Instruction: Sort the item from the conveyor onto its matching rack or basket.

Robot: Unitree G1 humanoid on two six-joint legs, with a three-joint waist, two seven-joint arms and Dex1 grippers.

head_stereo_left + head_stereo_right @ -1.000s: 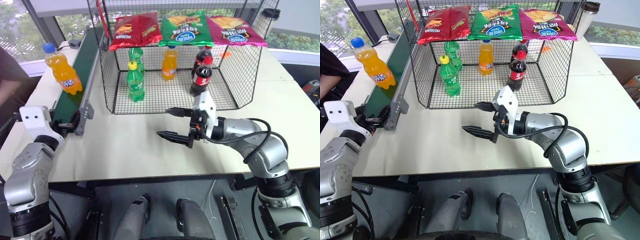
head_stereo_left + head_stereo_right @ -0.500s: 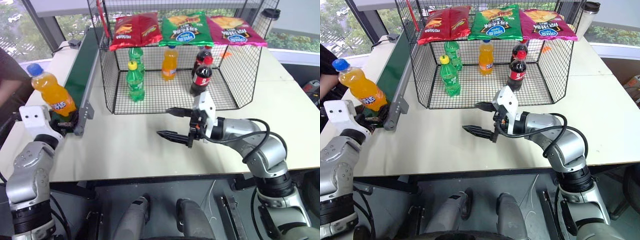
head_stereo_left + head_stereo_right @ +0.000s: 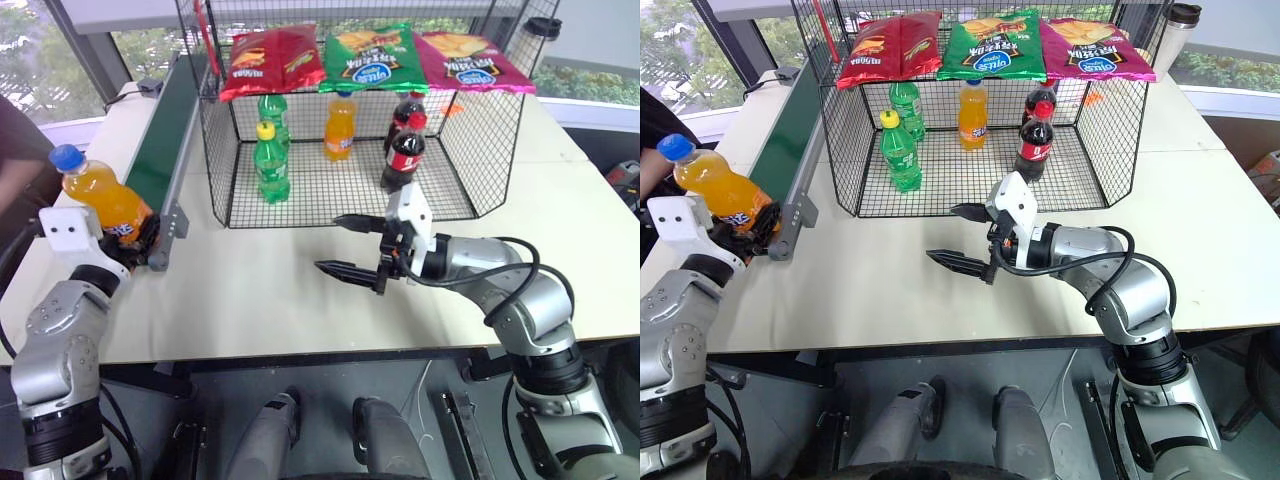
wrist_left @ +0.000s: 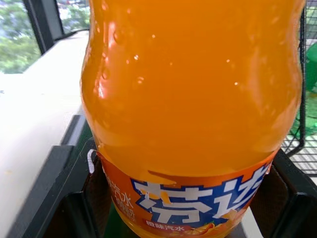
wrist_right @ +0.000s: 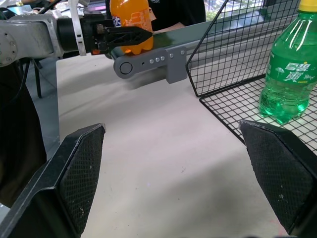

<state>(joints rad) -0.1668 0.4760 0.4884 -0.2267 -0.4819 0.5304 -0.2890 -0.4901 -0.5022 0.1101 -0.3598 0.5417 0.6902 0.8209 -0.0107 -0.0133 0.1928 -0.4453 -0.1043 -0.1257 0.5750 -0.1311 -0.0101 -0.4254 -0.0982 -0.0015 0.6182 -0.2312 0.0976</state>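
Observation:
The item, an orange soda bottle [image 3: 104,200] with a blue cap, leans left at the near end of the green conveyor [image 3: 165,140]. My left gripper [image 3: 135,236] is shut on its lower part, at the label. In the left wrist view the bottle [image 4: 193,99] sits between the black fingers [image 4: 290,198]. My right gripper [image 3: 327,243] hangs open over the bare table in front of the black wire cage [image 3: 330,190], pointing left toward the bottle [image 5: 130,20], with nothing between its pads [image 5: 81,163].
Inside the cage stand two green bottles [image 3: 270,160], an orange bottle [image 3: 339,128] and two cola bottles [image 3: 402,155]. Three chip bags [image 3: 372,57] lie on the cage top. A person's dark sleeve [image 3: 15,150] shows at the far left.
The orange bottle has ridden down the belt to its near end. My left gripper, open before, has shut on it. The right arm has stayed still.

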